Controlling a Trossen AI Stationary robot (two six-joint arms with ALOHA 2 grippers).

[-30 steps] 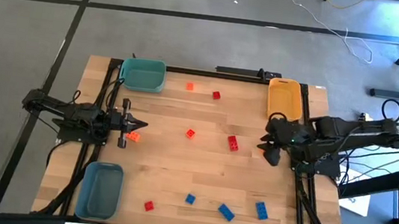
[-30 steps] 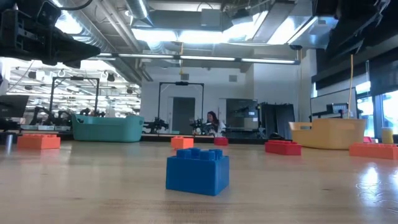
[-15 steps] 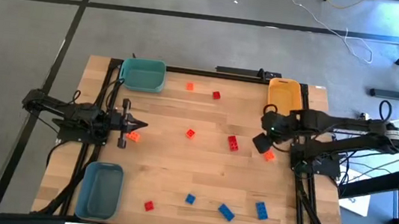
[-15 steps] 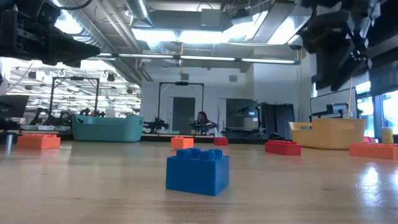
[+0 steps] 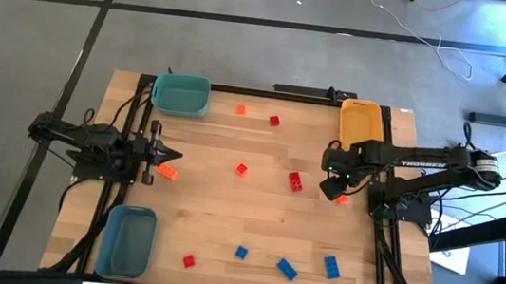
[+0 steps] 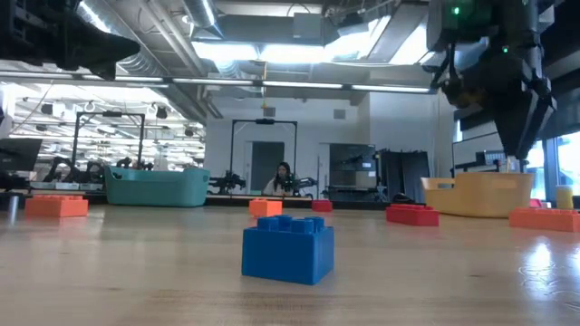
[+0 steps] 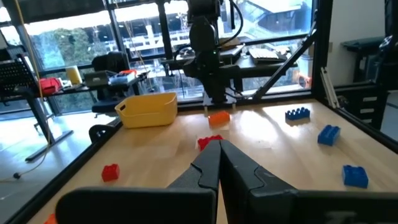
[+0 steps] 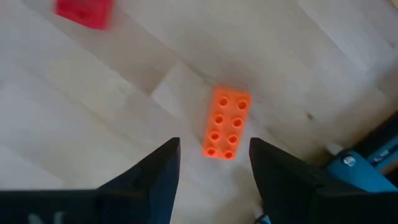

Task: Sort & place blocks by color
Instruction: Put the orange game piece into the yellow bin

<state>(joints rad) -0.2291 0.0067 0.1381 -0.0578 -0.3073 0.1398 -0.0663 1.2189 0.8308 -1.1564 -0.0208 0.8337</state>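
My right gripper is open and points down over an orange block that lies flat on the table, studs up, at the right. Its fingers hang above the block without touching it. In the low view the gripper hangs above that block. My left gripper is shut and empty, level, at the table's left; another orange block lies just beside its tips. Red, orange and blue blocks lie scattered on the table.
A teal bin stands at the far left, a yellow bin at the far right behind my right gripper, and a grey-blue bin at the near left. Red blocks lie mid-table; blue blocks lie near the front edge.
My right gripper has come down toward the table and tipped to point down; the orange block it covered now shows beside it. My left gripper has risen a little. No block has moved.
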